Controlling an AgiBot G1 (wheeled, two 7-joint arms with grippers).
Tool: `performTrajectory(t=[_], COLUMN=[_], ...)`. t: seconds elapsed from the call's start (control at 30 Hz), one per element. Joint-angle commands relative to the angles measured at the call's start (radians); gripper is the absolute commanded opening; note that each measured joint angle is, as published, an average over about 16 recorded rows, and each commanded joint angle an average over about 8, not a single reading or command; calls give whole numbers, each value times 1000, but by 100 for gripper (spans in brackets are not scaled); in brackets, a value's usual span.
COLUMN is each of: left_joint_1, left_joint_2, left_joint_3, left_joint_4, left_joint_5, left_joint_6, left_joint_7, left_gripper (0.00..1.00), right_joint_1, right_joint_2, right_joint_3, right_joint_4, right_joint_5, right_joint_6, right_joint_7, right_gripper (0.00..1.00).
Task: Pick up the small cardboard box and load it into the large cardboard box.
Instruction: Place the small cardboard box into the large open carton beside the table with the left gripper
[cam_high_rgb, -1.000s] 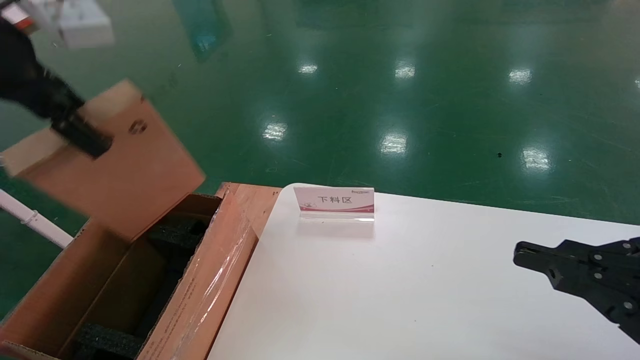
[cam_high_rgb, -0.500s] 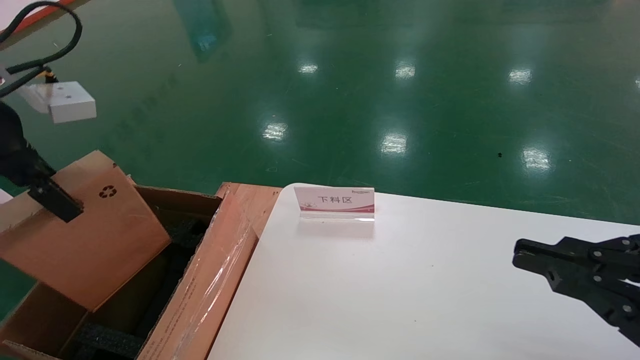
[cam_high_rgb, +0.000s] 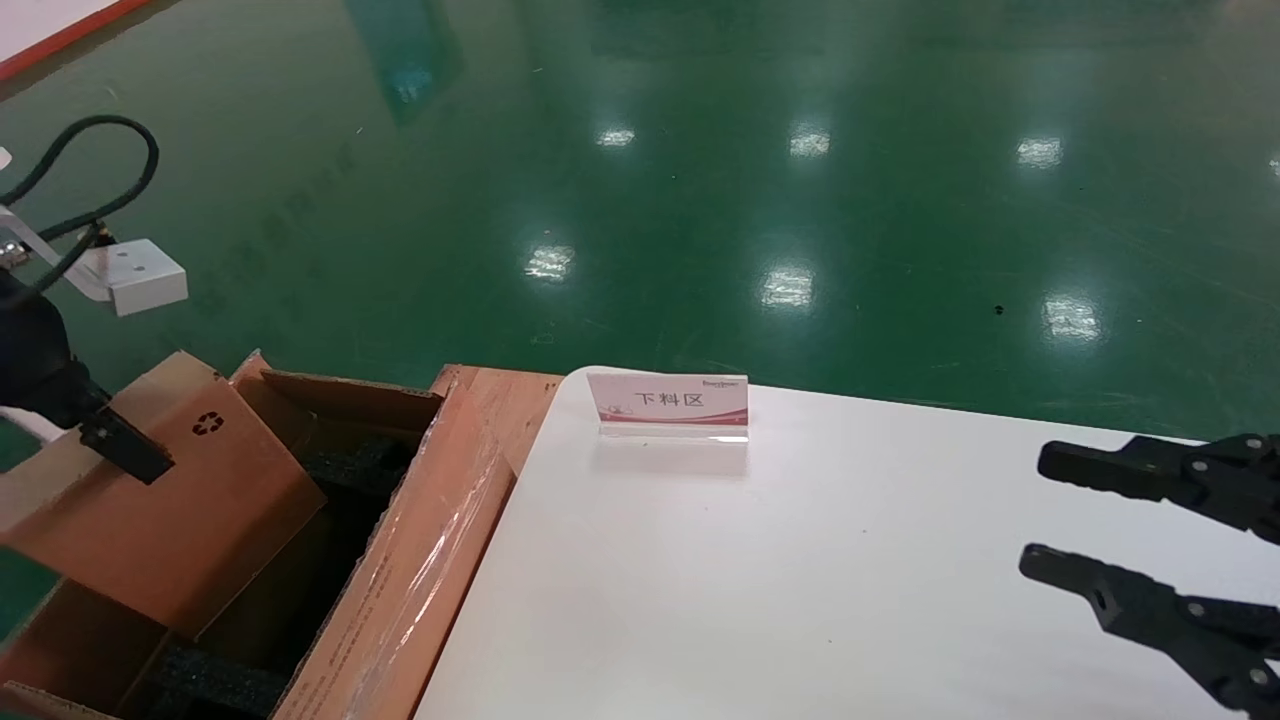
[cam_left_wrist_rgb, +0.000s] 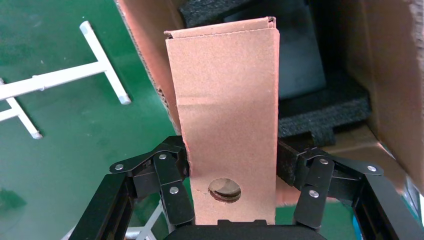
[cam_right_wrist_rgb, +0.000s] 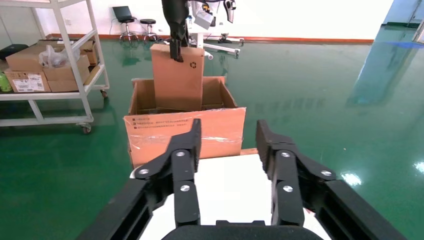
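My left gripper (cam_high_rgb: 120, 445) is shut on the small cardboard box (cam_high_rgb: 165, 495), a slim tan carton with a black recycling symbol. I hold it tilted, its lower part down inside the large cardboard box (cam_high_rgb: 420, 560), a brown taped carton with black foam pads (cam_high_rgb: 215, 685). In the left wrist view the small box (cam_left_wrist_rgb: 225, 125) stands between my fingers (cam_left_wrist_rgb: 172, 187) above the foam (cam_left_wrist_rgb: 320, 112). In the right wrist view the small box (cam_right_wrist_rgb: 178, 77) stands up out of the large box (cam_right_wrist_rgb: 185, 135). My right gripper (cam_high_rgb: 1035, 515) is open and empty over the white table (cam_high_rgb: 760, 580).
A pink and white sign stand (cam_high_rgb: 670, 405) sits at the table's far edge. A white frame (cam_left_wrist_rgb: 65, 77) stands on the green floor beside the large box. A shelf with cartons (cam_right_wrist_rgb: 45, 65) stands farther off.
My left gripper has lowered the small box from above the large box down into its opening. My right gripper's fingers have spread from shut to open.
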Motion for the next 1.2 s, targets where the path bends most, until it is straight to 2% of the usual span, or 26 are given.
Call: performTrajectory(t=[0.03,0.47,1.2], left_joint_1=[18,99,160], left_joint_2=[-10,-16,23], left_joint_3=[3,24,62], left_joint_4=[2,2,-55], left_joint_5=[7,43,133], left_joint_6=[-25,-110,-186], left_joint_7=[-7,-61,-233], left_gripper=[0,0,0], right_joint_1=[0,0,0], right_joint_2=[0,0,1], right_joint_3=[0,-1,-2], right_joint_4=[0,0,0], right_joint_5=[0,1,2], right_joint_6=[0,0,1], right_joint_7=[0,0,-1], right_gripper=[100,100,100])
